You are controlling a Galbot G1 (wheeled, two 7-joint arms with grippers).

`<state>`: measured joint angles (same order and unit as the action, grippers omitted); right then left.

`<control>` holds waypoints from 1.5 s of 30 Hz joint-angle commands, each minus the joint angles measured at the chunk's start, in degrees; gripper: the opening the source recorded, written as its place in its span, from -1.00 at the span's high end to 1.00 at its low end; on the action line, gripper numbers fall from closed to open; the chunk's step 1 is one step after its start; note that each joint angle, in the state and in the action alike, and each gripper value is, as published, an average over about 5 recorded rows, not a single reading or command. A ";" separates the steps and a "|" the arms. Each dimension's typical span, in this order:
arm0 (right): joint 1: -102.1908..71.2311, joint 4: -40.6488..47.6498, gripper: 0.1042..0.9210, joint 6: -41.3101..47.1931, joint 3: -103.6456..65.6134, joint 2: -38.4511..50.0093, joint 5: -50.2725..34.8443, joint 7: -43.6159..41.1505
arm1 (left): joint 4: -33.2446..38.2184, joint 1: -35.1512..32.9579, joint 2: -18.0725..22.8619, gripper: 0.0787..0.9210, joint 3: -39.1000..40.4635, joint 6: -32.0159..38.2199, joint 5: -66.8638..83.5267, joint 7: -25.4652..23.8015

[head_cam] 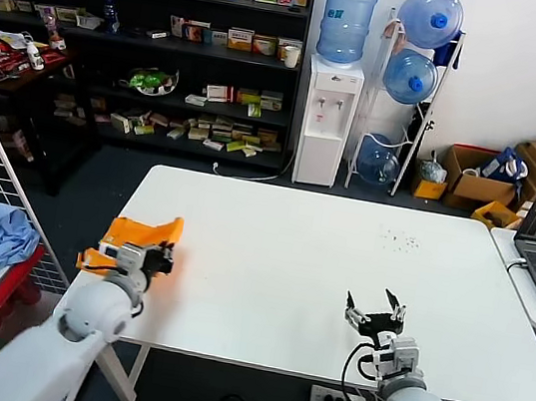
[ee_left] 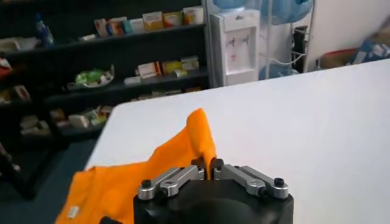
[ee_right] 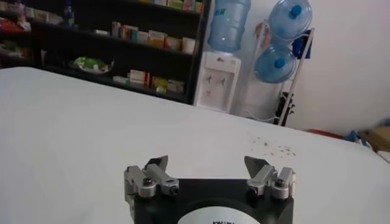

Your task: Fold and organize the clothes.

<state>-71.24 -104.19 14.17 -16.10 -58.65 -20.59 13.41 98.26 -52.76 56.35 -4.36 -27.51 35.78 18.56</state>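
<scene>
One shirt [head_cam: 137,234] bunched at counter [head_cam: 279,263] edge, pinched in left tool [ee_left: 208,165]; right tool [head_cam: 378,318] open, idle; folding barely begun, I'd say.

The room is lit evenly from above and the light is bright but soft. The wide white rectangular table [head_cam: 289,264] reflects it strongly and looks almost washed out in the head view, without hard glare spots. Shadows on its top are very faint. The tall dark shelving unit with small boxes [head_cam: 140,40] stays dim, and the floor under it is dark. In both wrist views the background is soft and slightly blurred. The head view is sharp, with mild bending of lines near the edges.
</scene>
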 commanded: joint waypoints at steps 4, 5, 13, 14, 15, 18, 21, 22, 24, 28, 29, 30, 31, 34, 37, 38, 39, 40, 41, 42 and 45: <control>-4.34 -1.77 -0.76 -1.66 -5.58 2.16 -0.47 -0.97 | -10.59 0.99 34.23 0.88 7.14 6.02 -9.68 3.85; -4.53 -1.75 -0.76 -1.64 -6.01 2.28 -0.67 -1.01 | -11.49 1.31 35.83 0.88 7.51 7.14 -9.73 4.04; -4.71 -0.88 -0.76 -1.43 -7.22 2.35 -1.40 -1.01 | -18.47 2.78 38.65 0.88 8.24 16.04 -6.96 3.96; -4.61 -0.78 -0.76 -1.28 -7.25 2.41 -1.51 -0.93 | -19.52 2.98 38.65 0.88 8.26 18.01 -6.00 3.82; -4.48 -0.70 -0.76 -1.12 -7.24 2.44 -1.68 -0.85 | -20.47 3.18 38.65 0.88 8.24 19.93 -5.15 3.52; -3.64 -0.64 -0.76 -0.51 -7.02 2.37 -2.94 -0.36 | -22.35 3.33 38.65 0.86 8.37 25.48 -3.29 1.58; -2.74 -0.57 -0.76 -0.30 -6.55 2.19 -3.70 -0.12 | -21.71 2.61 38.65 0.76 8.65 28.87 -3.17 -1.12; -2.52 -0.51 -0.76 -0.34 -6.39 2.11 -3.68 -0.14 | -21.13 2.39 38.65 0.70 8.87 30.07 -3.53 -2.08; -2.24 -0.50 -0.76 -0.40 -6.23 1.93 -3.61 -0.23 | -19.63 1.98 38.65 0.56 9.59 32.68 -5.29 -4.00; -2.27 -0.75 -0.76 -0.56 -7.06 1.31 -2.91 -1.48 | -15.30 0.32 34.83 0.29 10.27 36.73 -9.38 -6.58; -2.32 -0.77 -0.76 -0.58 -7.48 1.15 -2.60 -2.03 | -14.11 -0.43 32.56 0.23 9.93 37.40 -10.15 -6.86; -2.35 -0.77 -0.76 -0.60 -7.93 0.97 -2.24 -2.68 | -13.05 -1.28 29.97 0.15 9.41 38.38 -10.96 -7.09; -2.37 -0.78 -0.76 -0.59 -8.51 0.75 -1.88 -3.45 | -12.27 -2.22 27.25 0.08 8.60 39.61 -11.82 -7.36; -2.41 -0.99 -0.76 -0.54 -10.65 -0.56 -1.07 -6.76 | -11.36 -5.28 19.81 -0.10 5.32 44.06 -16.65 -8.12; -2.24 -0.92 -0.76 -0.80 -12.73 -2.77 -0.07 -10.31 | -11.05 -8.34 12.99 -0.29 1.30 46.41 -21.96 -8.33; -2.14 -0.76 -0.76 -1.00 -13.36 -3.57 0.42 -11.25 | -10.74 -9.34 11.22 -0.37 -0.02 46.53 -23.38 -8.37; -2.05 -0.56 -0.76 -1.25 -13.90 -4.35 0.94 -12.18 | -10.30 -10.28 9.73 -0.43 -1.61 46.34 -24.57 -8.55; -1.96 -0.30 -0.76 -1.65 -14.57 -5.32 1.61 -13.11 | -9.80 -11.21 8.62 -0.49 -3.19 45.94 -25.59 -8.72; -1.87 -0.02 -0.76 -1.99 -15.20 -6.28 2.27 -13.92 | -9.36 -11.95 7.85 -0.57 -4.66 45.58 -26.40 -8.86; -1.81 0.26 -0.76 -2.35 -15.81 -7.18 2.89 -14.64 | -8.95 -12.47 7.37 -0.63 -6.04 45.12 -26.66 -8.99; -1.74 1.08 -0.76 -3.36 -17.71 -9.83 4.39 -16.89 | -7.93 -13.71 6.22 -0.74 -9.16 43.67 -26.23 -9.22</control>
<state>-73.29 -104.35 12.69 -27.87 -61.44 -20.25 5.06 86.30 -59.13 76.13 -1.99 11.59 18.23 11.64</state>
